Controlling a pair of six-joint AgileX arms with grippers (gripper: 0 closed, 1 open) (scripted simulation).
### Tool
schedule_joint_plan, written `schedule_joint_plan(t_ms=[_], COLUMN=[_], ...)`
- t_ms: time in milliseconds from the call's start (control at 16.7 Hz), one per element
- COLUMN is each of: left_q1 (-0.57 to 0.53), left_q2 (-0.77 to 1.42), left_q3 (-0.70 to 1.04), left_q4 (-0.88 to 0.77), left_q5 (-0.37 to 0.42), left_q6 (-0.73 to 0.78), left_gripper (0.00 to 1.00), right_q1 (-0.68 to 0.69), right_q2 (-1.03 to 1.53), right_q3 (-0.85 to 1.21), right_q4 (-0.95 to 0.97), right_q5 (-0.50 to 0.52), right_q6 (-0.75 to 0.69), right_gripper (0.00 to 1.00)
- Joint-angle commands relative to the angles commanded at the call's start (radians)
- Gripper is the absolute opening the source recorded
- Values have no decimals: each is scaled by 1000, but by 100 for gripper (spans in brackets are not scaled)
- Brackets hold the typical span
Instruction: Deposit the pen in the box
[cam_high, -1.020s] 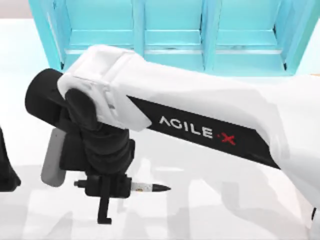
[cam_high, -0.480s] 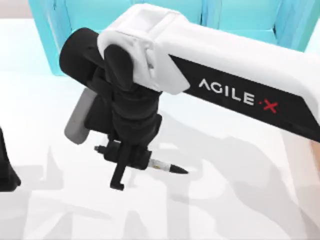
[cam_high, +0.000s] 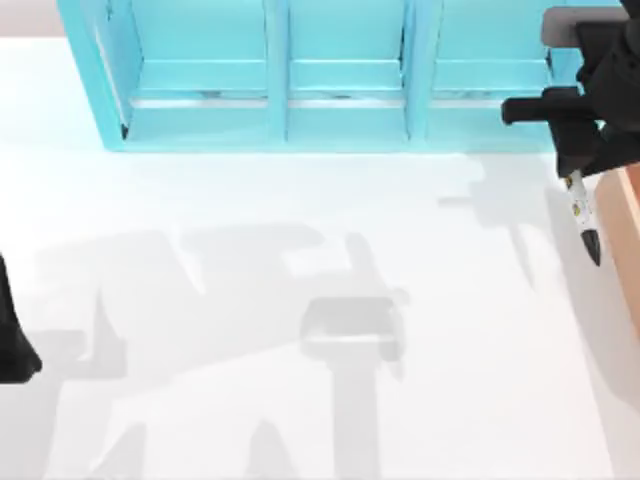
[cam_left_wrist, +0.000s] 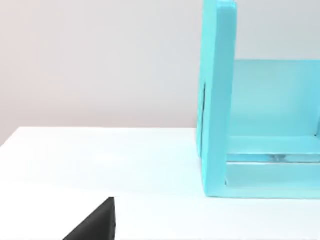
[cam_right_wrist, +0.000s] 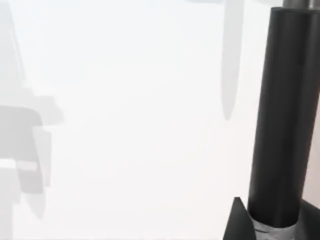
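Seen from above, the right gripper (cam_high: 578, 160) hangs at the table's far right, in front of the cyan shelf unit (cam_high: 340, 75). Its fingers pinch the pen (cam_high: 583, 217), whose black tip points down toward the white table (cam_high: 300, 400), apparently just beside the tan box (cam_high: 630, 225) wall. The left arm (cam_high: 12, 330) sits parked at the left edge.

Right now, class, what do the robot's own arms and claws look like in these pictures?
The right claw at the top view's right edge is matte black and blocky, with a grey cylindrical piece above it. The left arm is a plain black shape at the left edge.
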Motion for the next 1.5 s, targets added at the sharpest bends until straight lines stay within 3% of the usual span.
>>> schedule_joint_plan(t_ms=[360, 660, 840, 1140, 1500], left_q1=[0, 0, 0, 0, 0], left_q2=[0, 0, 0, 0, 0], left_q3=[0, 0, 0, 0, 0], left_q4=[0, 0, 0, 0, 0], left_q5=[0, 0, 0, 0, 0], left_q6=[0, 0, 0, 0, 0], left_gripper=[100, 100, 100, 100, 100], right_q1=[-607, -915, -978, -972, -851], right_q2=[-234, -358, -380, -375, -358], right_q3=[-371, -601, -652, -652, -734], right_q4=[210, 407, 460, 460, 577], right_q5=[-95, -206, -243, -241, -189], right_q6=[436, 678, 730, 730, 789], right_gripper=[0, 0, 0, 0, 0])
